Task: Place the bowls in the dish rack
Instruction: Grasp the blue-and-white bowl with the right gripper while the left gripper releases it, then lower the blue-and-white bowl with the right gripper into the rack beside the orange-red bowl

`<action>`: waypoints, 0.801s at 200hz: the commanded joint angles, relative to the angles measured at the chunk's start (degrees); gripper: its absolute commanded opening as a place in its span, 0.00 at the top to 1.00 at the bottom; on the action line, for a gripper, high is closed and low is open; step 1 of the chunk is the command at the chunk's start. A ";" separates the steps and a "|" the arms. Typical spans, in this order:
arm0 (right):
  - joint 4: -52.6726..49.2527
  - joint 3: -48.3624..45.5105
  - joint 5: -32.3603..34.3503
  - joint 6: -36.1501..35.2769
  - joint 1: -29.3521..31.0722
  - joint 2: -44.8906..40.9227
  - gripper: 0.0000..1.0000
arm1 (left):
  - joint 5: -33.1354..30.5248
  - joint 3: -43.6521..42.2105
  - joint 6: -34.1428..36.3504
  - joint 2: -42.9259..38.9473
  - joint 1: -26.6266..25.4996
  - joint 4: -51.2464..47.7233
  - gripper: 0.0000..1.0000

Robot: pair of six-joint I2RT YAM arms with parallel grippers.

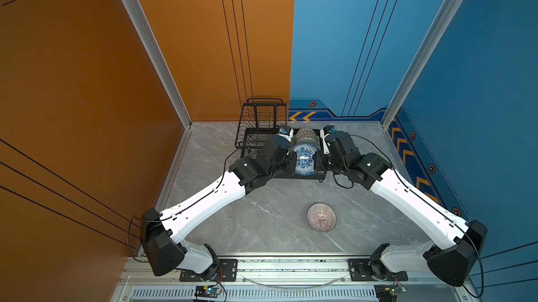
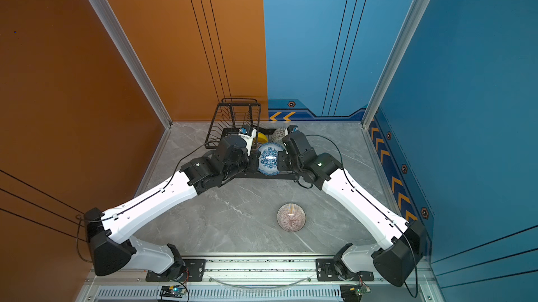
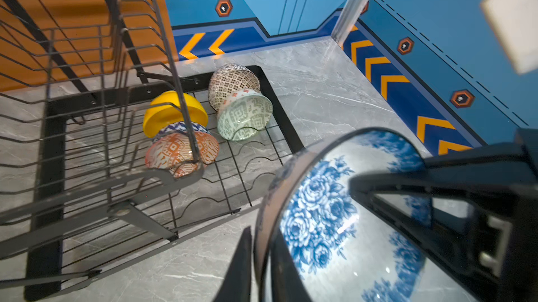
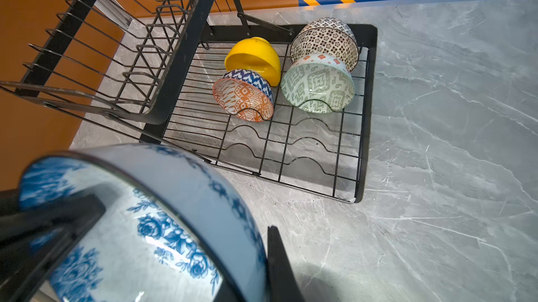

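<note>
the right end effector [image 1: 316, 160] clamps the blue-white floral bowl [image 1: 304, 158] above the near edge of the dish rack [image 4: 371, 96], the left end effector [image 1: 293, 160] is around the bowl's rim, whether closed on it or opening i cannot tell, so seat the bowl on edge in a free wire slot [image 4: 303, 139].

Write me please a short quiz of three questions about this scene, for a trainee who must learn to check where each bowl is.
1. Count: how many bowls lie inside the dish rack?
2. True or false: the pink striped bowl stands on the table, outside the dish rack.
3. Choose one. The blue-white floral bowl is: A. flat on the table; B. held up by its rim in the right gripper; C. lying in the dish rack.
Key: 1. four; 2. true; 3. B.
</note>
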 commanded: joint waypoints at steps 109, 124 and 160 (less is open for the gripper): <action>12.10 -0.66 4.43 -28.63 -3.40 1.42 1.00 | 1.84 4.58 7.26 -7.50 6.65 -17.90 0.02; 17.76 -3.18 4.71 -33.70 -3.07 0.94 1.00 | 2.24 4.09 7.35 -7.84 7.46 -17.96 0.02; 29.75 -8.79 6.07 -45.29 -2.50 0.53 1.00 | 3.24 3.62 7.18 -7.99 8.66 -18.10 0.02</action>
